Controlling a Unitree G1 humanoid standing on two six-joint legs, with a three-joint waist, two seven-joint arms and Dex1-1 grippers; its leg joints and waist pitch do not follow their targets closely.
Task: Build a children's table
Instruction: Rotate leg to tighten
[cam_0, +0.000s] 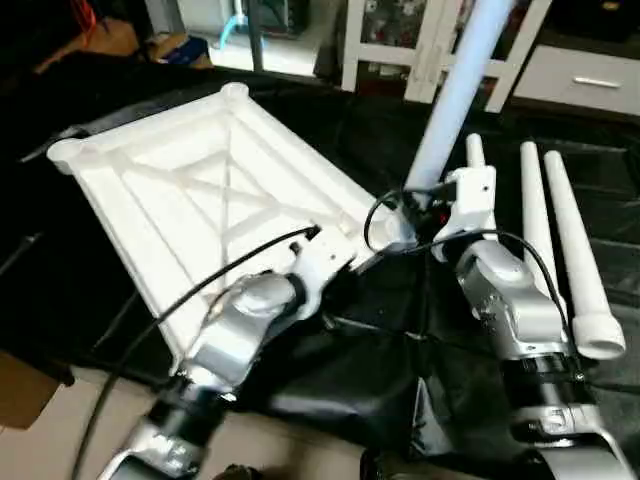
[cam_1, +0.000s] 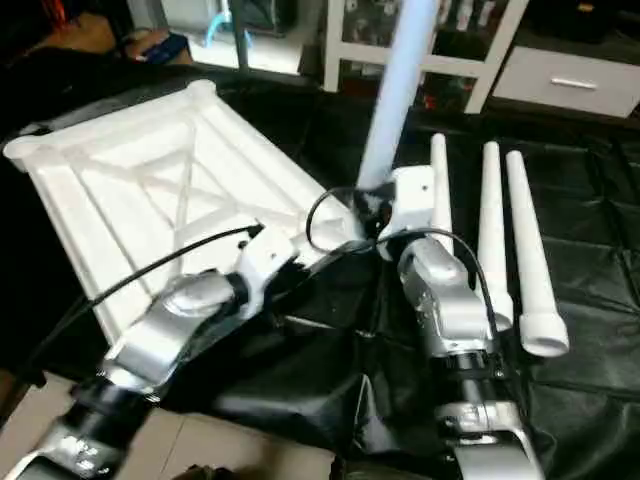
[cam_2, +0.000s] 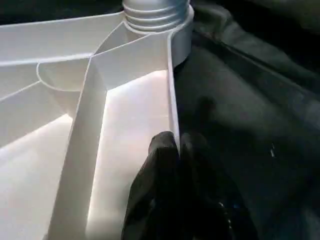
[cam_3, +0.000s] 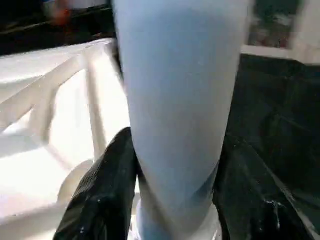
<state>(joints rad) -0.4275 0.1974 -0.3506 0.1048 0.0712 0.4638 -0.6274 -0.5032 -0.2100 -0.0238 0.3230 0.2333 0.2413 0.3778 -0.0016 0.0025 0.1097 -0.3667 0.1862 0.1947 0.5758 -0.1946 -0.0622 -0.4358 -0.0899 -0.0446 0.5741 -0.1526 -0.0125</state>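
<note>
The children's table's white tabletop (cam_0: 200, 190) lies ribbed side up on the black-draped work table. One white leg (cam_0: 455, 95) stands upright in its near right corner socket (cam_2: 182, 35); the leg's threaded end (cam_2: 155, 10) sits in that socket. My right gripper (cam_3: 175, 145) is shut on this leg just above the socket, a black finger (cam_3: 107, 185) on each side. My left gripper (cam_2: 175, 142) is shut on the tabletop's thin rim wall, a short way from that corner. Three more legs (cam_0: 580, 250) lie side by side on the cloth to the right.
Black cloth (cam_0: 600, 150) covers the work table. A white shelf unit (cam_0: 430, 50) and a drawer front (cam_0: 590, 80) stand behind it. A cardboard box (cam_0: 20, 385) sits on the floor at the near left. Black cables (cam_0: 380, 215) loop by both wrists.
</note>
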